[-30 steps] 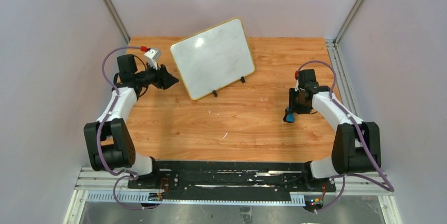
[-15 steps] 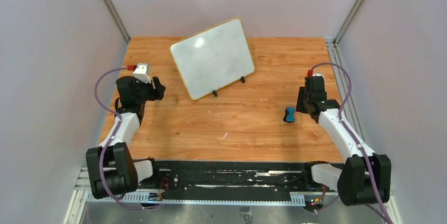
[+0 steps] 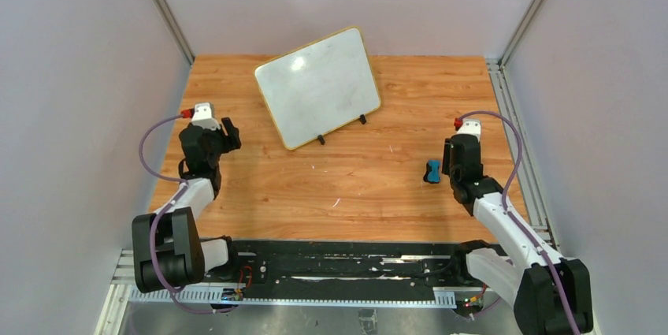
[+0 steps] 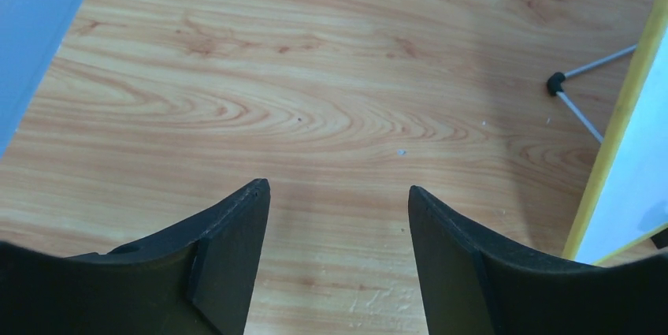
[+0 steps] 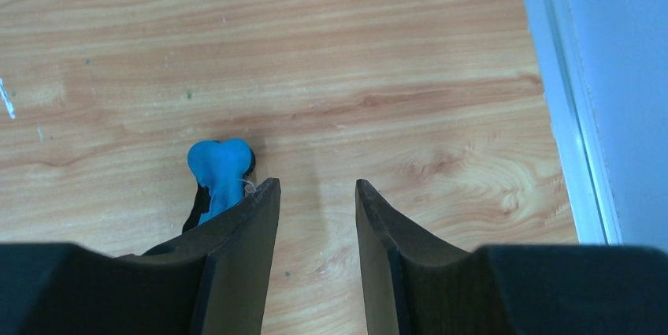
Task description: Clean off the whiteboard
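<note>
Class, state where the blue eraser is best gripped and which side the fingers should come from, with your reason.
Grip the blue eraser across its narrow blue body, from above, with the right gripper, open just beside it. The blue part faces up and the black pad seems lowest, so this likely leaves the pad free.

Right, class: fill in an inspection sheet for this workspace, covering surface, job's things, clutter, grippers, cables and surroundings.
Surface: wooden table, a few pale flecks.
Job's things: whiteboard propped tilted on two black feet, face white with faint smudges; blue eraser lying on the table, unheld.
Clutter: nothing seen.
Grippers: left gripper open, empty; right gripper open, empty, eraser just outside its fingers.
Cables: purple cables looping from each wrist.
Surroundings: pale walls, aluminium posts.
</note>
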`<control>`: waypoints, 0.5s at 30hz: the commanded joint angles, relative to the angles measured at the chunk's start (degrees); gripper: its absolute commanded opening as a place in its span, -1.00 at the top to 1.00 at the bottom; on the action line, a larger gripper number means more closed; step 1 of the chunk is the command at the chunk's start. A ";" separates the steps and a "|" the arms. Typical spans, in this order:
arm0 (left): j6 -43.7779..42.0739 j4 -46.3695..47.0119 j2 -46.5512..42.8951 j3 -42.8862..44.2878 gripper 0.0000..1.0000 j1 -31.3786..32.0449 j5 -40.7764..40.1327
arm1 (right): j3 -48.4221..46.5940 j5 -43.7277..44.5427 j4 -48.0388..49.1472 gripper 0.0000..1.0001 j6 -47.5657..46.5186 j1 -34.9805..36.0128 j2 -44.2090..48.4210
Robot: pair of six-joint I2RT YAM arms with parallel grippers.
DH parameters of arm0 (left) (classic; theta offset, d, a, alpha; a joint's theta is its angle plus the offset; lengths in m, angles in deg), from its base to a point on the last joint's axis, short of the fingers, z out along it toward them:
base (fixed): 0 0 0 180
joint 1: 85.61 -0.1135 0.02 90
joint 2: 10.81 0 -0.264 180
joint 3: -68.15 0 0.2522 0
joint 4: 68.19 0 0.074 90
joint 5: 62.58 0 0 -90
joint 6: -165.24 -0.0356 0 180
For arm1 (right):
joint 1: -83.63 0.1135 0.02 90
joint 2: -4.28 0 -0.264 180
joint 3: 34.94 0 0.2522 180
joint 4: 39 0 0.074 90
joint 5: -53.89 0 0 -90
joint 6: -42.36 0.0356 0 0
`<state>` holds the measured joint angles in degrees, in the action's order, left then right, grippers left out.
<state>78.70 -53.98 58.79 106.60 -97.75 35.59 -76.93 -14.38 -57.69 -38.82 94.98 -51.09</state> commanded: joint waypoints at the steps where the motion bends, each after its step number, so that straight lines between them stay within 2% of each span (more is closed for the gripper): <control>1: -1.09 6.63 -1.05 -0.14 -0.39 3.18 -3.21 | 2.07 3.39 6.48 0.17 -2.39 0.84 1.85; 6: -2.68 9.42 -3.69 -3.08 -0.39 8.03 -8.13 | 2.91 3.40 7.48 0.17 -2.24 0.87 1.94; 10: -2.88 12.67 -6.91 -8.78 -0.43 10.03 -9.26 | 3.59 2.98 8.77 0.18 -2.07 0.88 2.02; 14: -4.20 25.23 -5.12 -15.88 -0.54 11.09 -10.61 | 4.22 2.42 10.43 0.18 -2.05 0.98 2.35; 15: -3.98 24.19 -5.01 -15.36 -0.55 11.09 -10.43 | 4.47 2.21 10.96 0.18 -2.00 0.95 2.54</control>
<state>75.99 -39.40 52.52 93.77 -87.24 27.50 -73.76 -12.65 -50.31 -40.42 95.23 -49.61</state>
